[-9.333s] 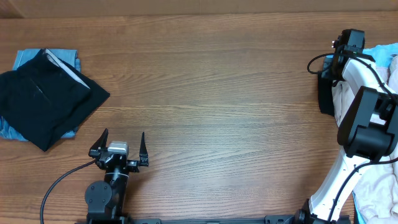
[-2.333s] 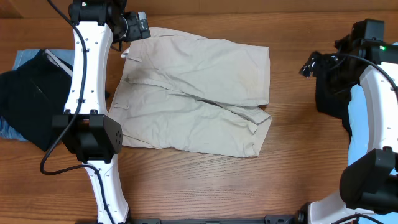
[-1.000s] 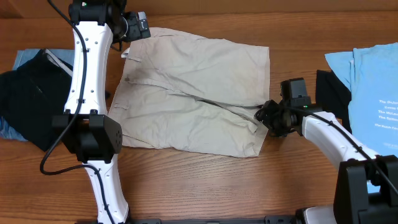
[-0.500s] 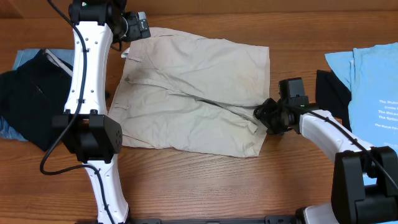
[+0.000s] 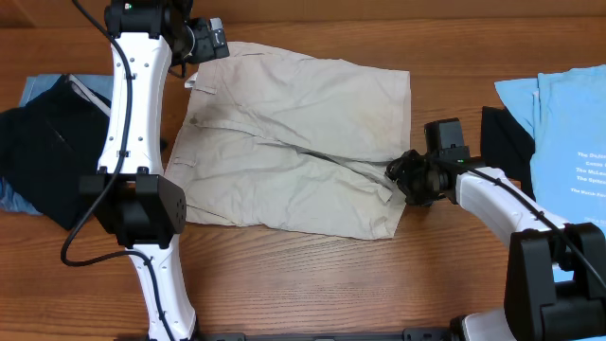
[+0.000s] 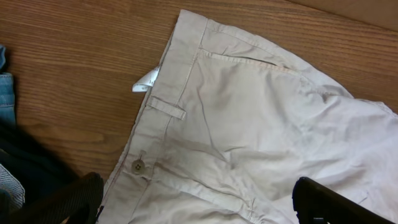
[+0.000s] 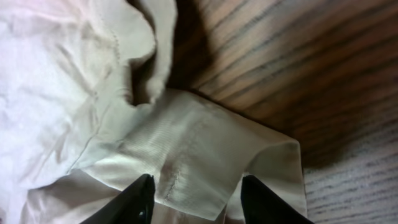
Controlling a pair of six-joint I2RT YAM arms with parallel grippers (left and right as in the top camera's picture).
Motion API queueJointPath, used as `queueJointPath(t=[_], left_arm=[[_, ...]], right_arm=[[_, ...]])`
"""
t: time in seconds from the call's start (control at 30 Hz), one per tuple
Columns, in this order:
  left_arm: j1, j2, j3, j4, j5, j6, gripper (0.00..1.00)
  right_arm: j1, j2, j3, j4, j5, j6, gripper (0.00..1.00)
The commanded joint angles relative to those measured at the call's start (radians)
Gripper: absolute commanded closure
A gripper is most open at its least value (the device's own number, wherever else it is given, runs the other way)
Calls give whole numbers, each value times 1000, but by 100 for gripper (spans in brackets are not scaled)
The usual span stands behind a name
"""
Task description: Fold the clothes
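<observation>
The wooden desk [image 5: 284, 284] carried everything, and the beige shorts [image 5: 294, 142] lay spread flat across its middle, reaching up toward 12 o'clock, with the waistband on the 9 o'clock side and the leg hems on the 3 o'clock side. A black garment [image 5: 66, 161] sat folded on a blue one at the desk's 9 o'clock edge, and a light blue T-shirt [image 5: 568, 123] lay at the 3 o'clock edge beside a dark cloth [image 5: 497, 142].

The left hand [image 5: 204, 38] hung over the shorts' 11 o'clock corner. In its wrist view the left hand [image 6: 199, 211] stood wide open, its fingers [image 6: 68, 202] far apart above the waistband, holding nothing; contact with the cloth could not be told.

The right hand [image 5: 409, 177] sat at the shorts' 4 o'clock corner, where the lower leg hem bunched. In its wrist view the right hand [image 7: 196, 202] was parted, its fingers [image 7: 134, 199] straddling the folded hem, not clamped on it.

A white label [image 6: 146, 81] stuck out from the waistband, and a button [image 6: 138, 165] showed below a belt loop [image 6: 166, 107]
</observation>
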Motion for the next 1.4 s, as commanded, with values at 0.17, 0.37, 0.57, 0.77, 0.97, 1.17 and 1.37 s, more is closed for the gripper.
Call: queueJointPath(t=[0.17,0.37,0.57,0.77,0.97,1.17,1.37], left_arm=[[3,-1,10,2,-3,-17,0],[5,-1,10,1,-3,-17,0],[5,0,10,1,-3,-17,0],[5,0,10,1,-3,-17,0],[4,0,10,1,-3,-17,0],[4,0,10,1,-3,-17,0],[4,0,10,1,-3,-17,0]], right_arm=[[3,4,-17,13,10,50,79],[3,4,-17,91,10,53,96],[-43,-34,-7,78,19,-78,96],[-115,-43,-6,158,64,-172,96],[-117,-43,-1,207,135,-240,95],[-117,-115,146,-54,70,-404,40],[-91,-144,135,-454,58,-402,62]])
